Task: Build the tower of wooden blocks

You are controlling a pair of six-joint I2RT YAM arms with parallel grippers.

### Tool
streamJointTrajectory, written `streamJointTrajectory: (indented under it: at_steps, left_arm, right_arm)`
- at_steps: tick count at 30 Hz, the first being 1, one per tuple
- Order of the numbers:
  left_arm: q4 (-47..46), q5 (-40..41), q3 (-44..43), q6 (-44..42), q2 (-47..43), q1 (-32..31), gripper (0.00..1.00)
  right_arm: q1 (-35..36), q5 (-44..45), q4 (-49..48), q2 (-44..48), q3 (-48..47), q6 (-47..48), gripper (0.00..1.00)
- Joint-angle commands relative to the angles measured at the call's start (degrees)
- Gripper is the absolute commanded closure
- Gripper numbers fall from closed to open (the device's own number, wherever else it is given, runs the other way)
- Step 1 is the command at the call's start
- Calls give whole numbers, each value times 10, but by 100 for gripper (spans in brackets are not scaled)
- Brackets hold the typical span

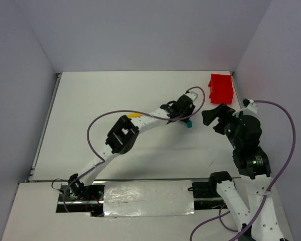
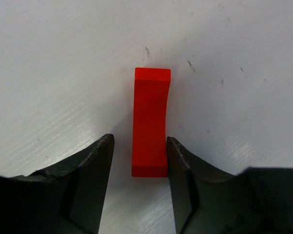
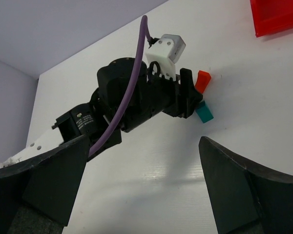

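Top view, left gripper (image 1: 183, 116): reaches out right of the middle of the table (image 1: 105, 95); the wrist hides its jaws from above
Top view, teal block (image 1: 189, 124): lies on the table just beside that gripper, on its near side
Top view, yellow bar (image 1: 134, 115): partly under the left forearm, apart from the teal block
Top view, tower: no stack to be seen; the pieces lie singly
Top view, right gripper (image 1: 213, 115): hangs near the right edge, just on the near side of the red bin (image 1: 221, 89) in the far right corner

Left wrist, red piece (image 2: 150, 122): lies on the table between the jaws, lengthwise along them, one long side concave
Left wrist, jaw state: part spread; one finger (image 2: 183, 185) seems to touch the concave side and a dark gap shows at the other, so no pinch yet
Left wrist, judgement: shift slightly away from the gap side so both pads meet the piece together; otherwise it may skid or twist

Right wrist, own fingers (image 3: 49, 190): spread wide, nothing between them
Right wrist, red piece: at the left fingertips with the teal block close beside; cannot tell if they touch
Right wrist, judgement: lift straight up before carrying, so the teal block is not knocked
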State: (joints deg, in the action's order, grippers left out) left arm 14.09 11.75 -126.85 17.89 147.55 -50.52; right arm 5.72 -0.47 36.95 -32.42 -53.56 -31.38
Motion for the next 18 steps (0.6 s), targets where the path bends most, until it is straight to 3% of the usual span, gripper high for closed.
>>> streamJointTrajectory:
  at_steps: [1, 3, 6, 7, 9, 10, 14, 18]
  left_arm:
    - [-20, -2, -5, -7, -2, 9, 42]
    - [-22, -7, -2, -8, -2, 10, 47]
    - [-21, -3, 0, -8, 0, 10, 63]
    - [-20, 0, 1, -8, 0, 10, 76]
    - [-22, 6, 10, -3, -9, 10, 85]
    - [-24, 14, 14, 4, -15, 11, 97]
    - [-41, 16, 73, 26, -100, 22, 100]
    - [-21, -77, 137, 76, -225, 49, 100]
  right_arm:
    - [10, -11, -20, -3, 3, 15, 0]
    - [11, -14, -21, -6, 2, 17, 0]
    - [11, -16, -26, -13, 3, 18, 0]
    - [11, -15, -28, -13, 6, 19, 0]
    - [11, -16, -35, -18, 9, 21, 0]
    - [11, -21, -38, -20, 13, 22, 0]
    - [10, -73, -71, -34, 29, 26, 0]
    - [11, -176, -143, -35, 40, 61, 0]
